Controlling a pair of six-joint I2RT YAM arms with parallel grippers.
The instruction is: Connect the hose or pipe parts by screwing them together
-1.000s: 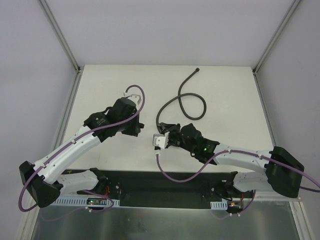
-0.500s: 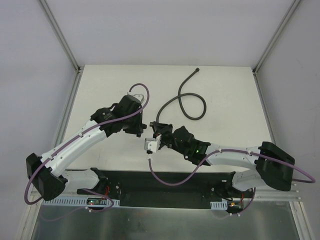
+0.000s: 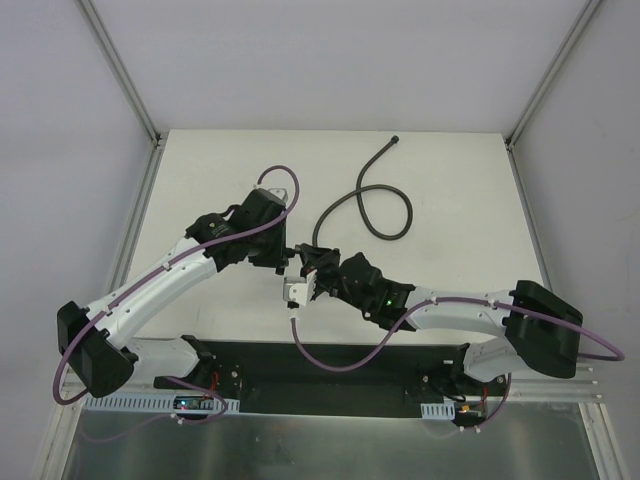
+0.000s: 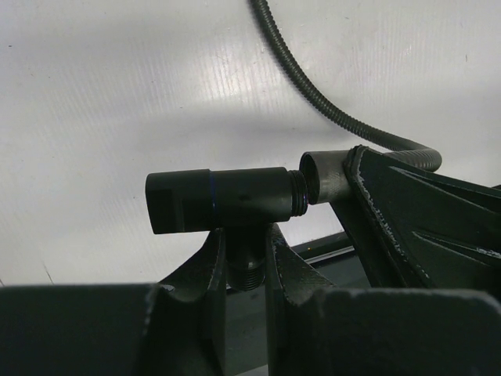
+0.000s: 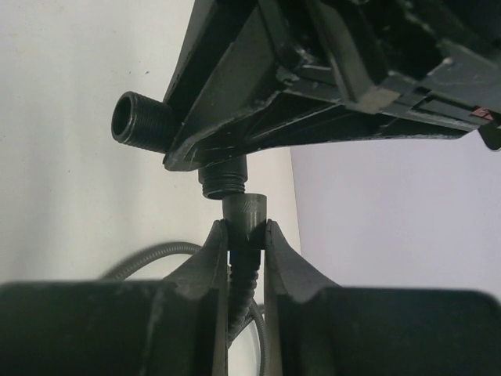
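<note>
My left gripper (image 4: 245, 251) is shut on the stem of the small black T-shaped fitting (image 4: 227, 200), whose bar lies level with a threaded end pointing right. My right gripper (image 5: 246, 235) is shut on the hose's knobbed end (image 5: 244, 213). That end sits just off the fitting's thread (image 5: 223, 186), nearly touching and roughly in line. In the top view the two grippers (image 3: 283, 252) (image 3: 313, 256) meet above the table's middle. The dark-grey hose (image 3: 385, 215) loops away to the back, and its far end (image 3: 395, 141) lies free.
The white table (image 3: 450, 180) is bounded by metal frame posts (image 3: 140, 110) (image 3: 545, 95) at the back corners. A black base strip (image 3: 330, 375) runs along the near edge. Purple cables (image 3: 330, 355) hang from both arms.
The left gripper moved right with the fitting and the right gripper moved left with the hose end. The two parts, apart a second ago, now stand end to end.
</note>
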